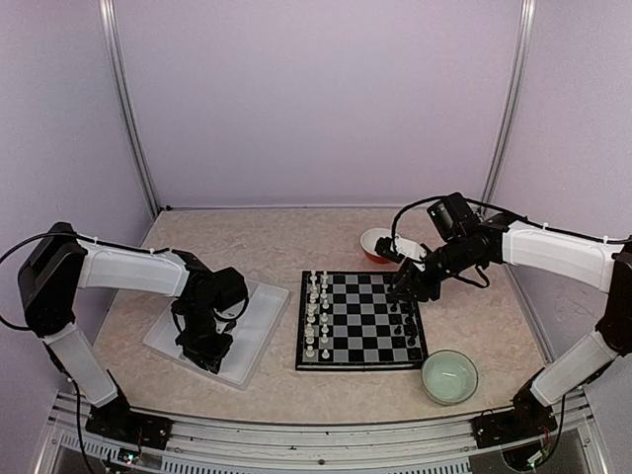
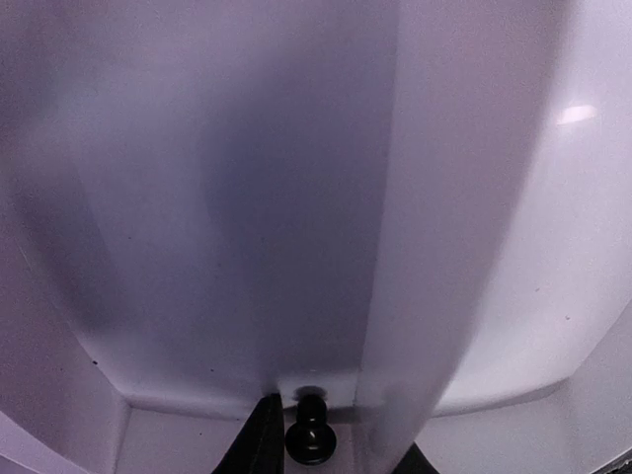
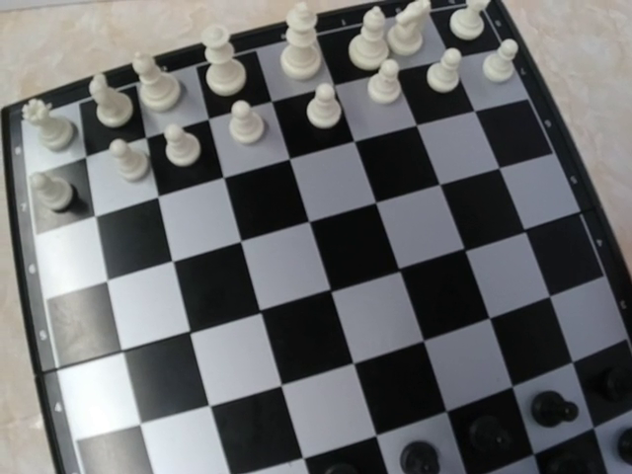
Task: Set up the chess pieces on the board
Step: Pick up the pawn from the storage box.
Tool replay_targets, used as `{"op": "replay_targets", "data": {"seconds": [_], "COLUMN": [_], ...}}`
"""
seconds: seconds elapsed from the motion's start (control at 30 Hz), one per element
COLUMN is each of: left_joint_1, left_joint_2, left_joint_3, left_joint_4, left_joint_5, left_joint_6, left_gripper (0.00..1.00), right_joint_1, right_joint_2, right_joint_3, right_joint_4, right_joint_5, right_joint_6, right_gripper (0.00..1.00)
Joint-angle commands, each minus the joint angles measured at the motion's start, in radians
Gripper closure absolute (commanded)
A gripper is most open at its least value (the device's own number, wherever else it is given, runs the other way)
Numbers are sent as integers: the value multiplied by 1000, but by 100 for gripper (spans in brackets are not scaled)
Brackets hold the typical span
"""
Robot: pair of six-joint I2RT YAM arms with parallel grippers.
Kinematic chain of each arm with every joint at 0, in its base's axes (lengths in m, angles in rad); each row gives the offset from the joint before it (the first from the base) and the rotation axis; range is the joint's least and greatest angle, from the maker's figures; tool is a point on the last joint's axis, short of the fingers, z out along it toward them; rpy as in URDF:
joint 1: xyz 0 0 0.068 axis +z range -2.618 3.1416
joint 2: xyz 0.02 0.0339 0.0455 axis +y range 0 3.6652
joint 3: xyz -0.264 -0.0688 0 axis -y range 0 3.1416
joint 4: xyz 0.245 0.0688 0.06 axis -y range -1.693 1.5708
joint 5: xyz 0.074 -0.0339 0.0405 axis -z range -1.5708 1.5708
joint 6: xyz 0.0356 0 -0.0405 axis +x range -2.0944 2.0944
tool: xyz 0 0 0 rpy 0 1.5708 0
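The board [image 1: 357, 326] lies mid-table. White chess pieces [image 1: 314, 314] fill its two left columns, and several black pieces [image 1: 405, 324] stand on its right side. In the right wrist view the board [image 3: 336, 247] shows white pieces [image 3: 301, 49] at the top and black pawns [image 3: 553, 407] at the bottom edge. My right gripper [image 1: 400, 291] hovers over the board's far right corner; its fingers are out of the wrist view. My left gripper [image 1: 202, 346] is down in the white tray [image 1: 259, 326]. Its fingers [image 2: 262, 439] stand apart around a black pawn [image 2: 311, 434] beside a partition wall [image 2: 405, 326].
An orange bowl [image 1: 380, 245] stands behind the board's far right corner. A pale green bowl [image 1: 449, 376] sits near the board's front right corner. Purple walls enclose the table on three sides.
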Motion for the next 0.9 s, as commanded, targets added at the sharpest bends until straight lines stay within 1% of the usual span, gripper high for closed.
{"op": "replay_targets", "data": {"seconds": [0.0,0.07,0.13,0.23,0.3,0.37,0.47,0.57,0.7,0.87], "left_joint_1": [19,17,6,-18,-21,-18,17,51,74,76], "left_joint_2": [14,-5,-28,-64,-93,-125,-151,-173,-200,-184], "left_joint_3": [27,76,124,179,204,208,152,84,-20,-94], "left_joint_4": [9,35,59,77,72,47,21,55,128,144], "left_joint_5": [-120,-90,-44,-8,-13,-43,-107,-166,-123,-125], "left_joint_6": [-8,-1,5,7,-7,-20,-44,-69,-85,-80], "left_gripper": [75,77,76,61,58,57,57,57,62,62], "right_joint_1": [-10,-9,-10,-10,-10,-10,-10,-10,-11,-10], "right_joint_2": [1,-1,-9,-23,-26,-25,-28,-46,-92,-101], "right_joint_3": [-4,-4,-6,-13,-11,-3,-4,-10,-28,9], "right_joint_4": [-6,-11,-16,-19,-24,-33,-36,-44,-48,-88], "right_joint_5": [-19,-15,-7,7,11,12,28,39,46,40], "right_joint_6": [0,0,-3,-6,-6,-12,-21,-21,-27,-29], "right_gripper": [61,61,61,61,61,61,61,61,61,61]}}
